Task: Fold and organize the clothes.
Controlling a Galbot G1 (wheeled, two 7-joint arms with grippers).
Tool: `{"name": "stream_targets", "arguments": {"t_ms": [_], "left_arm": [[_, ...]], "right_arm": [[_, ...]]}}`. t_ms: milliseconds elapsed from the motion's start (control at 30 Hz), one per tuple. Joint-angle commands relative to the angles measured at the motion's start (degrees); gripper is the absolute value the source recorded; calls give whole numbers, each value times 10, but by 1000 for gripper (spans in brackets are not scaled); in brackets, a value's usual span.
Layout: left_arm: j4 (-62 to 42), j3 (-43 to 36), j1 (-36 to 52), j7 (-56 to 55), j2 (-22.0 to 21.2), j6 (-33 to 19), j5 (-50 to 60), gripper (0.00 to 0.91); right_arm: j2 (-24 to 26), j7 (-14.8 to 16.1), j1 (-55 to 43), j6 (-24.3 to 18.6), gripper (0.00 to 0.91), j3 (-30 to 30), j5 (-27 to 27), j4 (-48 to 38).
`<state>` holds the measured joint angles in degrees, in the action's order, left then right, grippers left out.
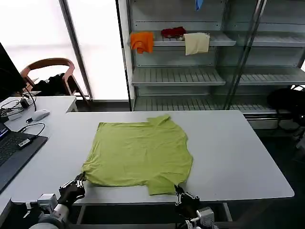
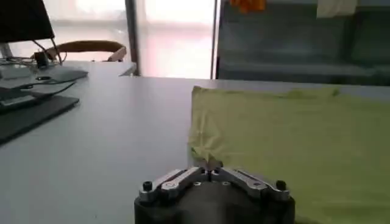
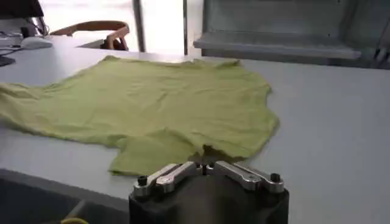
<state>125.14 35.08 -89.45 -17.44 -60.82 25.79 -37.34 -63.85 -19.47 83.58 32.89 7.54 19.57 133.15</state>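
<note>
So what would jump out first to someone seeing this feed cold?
The lime T-shirt spread flat in the middle of the white table. Then the two tools at its near edge: the left tool shut on the shirt's near left corner, the right tool shut on its shoulder by the near right sleeve.

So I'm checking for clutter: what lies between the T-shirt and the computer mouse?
Bare white table, seen in the head view, between T-shirt and mouse.
</note>
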Motion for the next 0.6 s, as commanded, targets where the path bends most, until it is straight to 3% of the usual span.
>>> {"name": "stream_targets", "arguments": {"t_ms": [33, 333, 433, 600], "left_arm": [[14, -2, 47, -26, -1, 3, -19, 10], [-48, -42, 164, -71, -15, 8, -24, 10], [-71, -48, 178, -72, -14, 3, -20, 10], [-103, -52, 191, -72, -17, -7, -14, 10]], "right_arm": [[8, 3, -16, 2, 0, 8, 4, 19], [13, 24, -133, 2, 0, 35, 47, -47], [21, 45, -163, 2, 0, 32, 48, -81], [22, 53, -203, 2, 0, 17, 48, -117]]}}
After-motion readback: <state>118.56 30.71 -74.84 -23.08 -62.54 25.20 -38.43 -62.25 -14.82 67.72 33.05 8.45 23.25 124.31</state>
